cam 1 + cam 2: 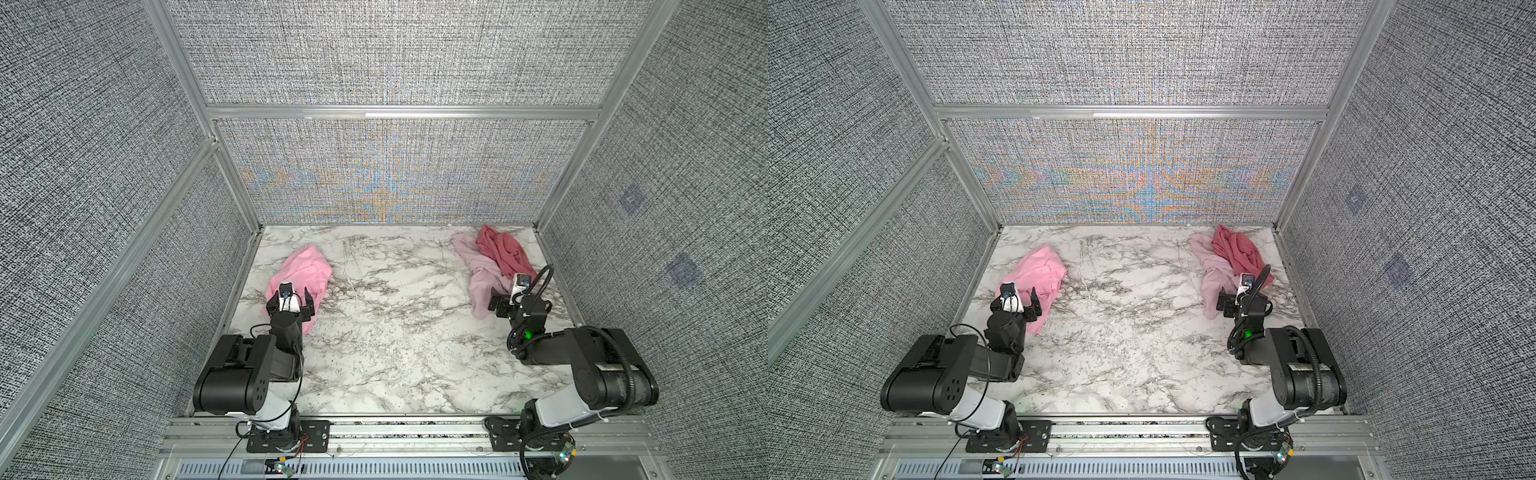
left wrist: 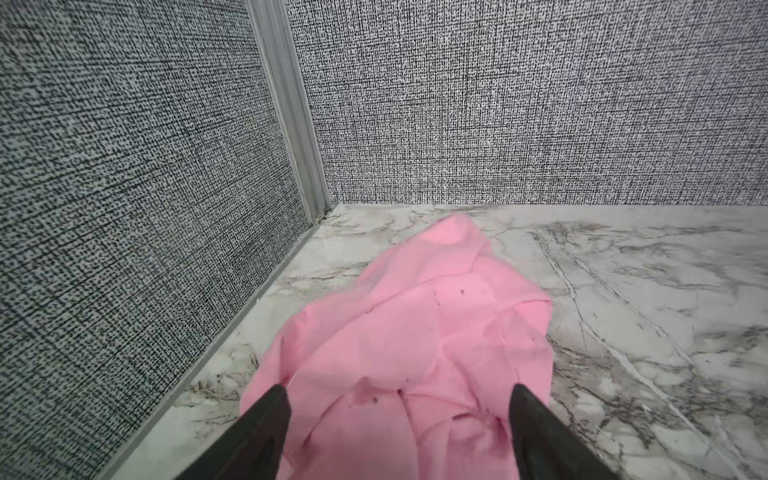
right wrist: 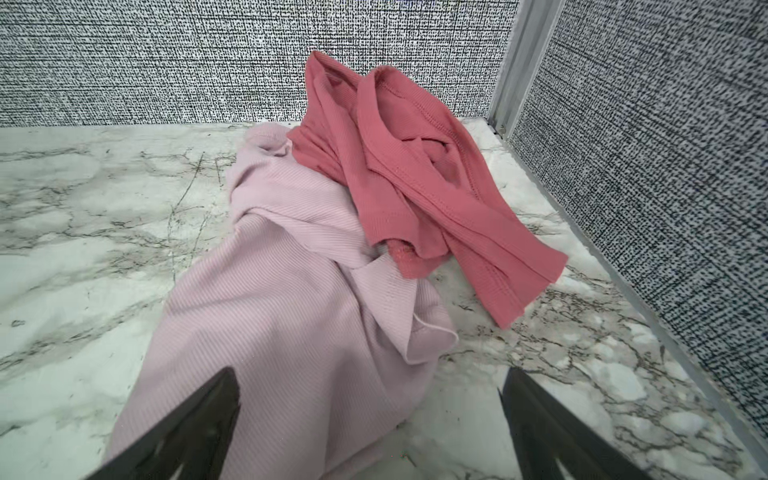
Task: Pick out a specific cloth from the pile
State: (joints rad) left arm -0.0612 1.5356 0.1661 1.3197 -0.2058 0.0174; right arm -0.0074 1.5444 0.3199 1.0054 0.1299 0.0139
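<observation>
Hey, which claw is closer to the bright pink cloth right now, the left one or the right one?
Left. The left claw hangs open over the bright pink cloth's near end; the right claw is far across the table, open by the pale pink cloth.

**Desk:** What is the table (image 1: 395,353) made of?

**Operator:** I see a smooth, marble-patterned top with a faint sheen. The cloth (image 2: 415,353) lying on it is soft, matt and creased, with a few dark specks.

**Desk:** And the pile (image 3: 332,249) at the table's far corner?

**Operator:** I make out a finely ribbed pale cloth (image 3: 270,311) and a rose-red cloth (image 3: 415,187), ribbed with stitched hems. The walls (image 1: 395,62) around the table look coarse-woven, and the frame (image 1: 403,112) is dull pale metal.
</observation>
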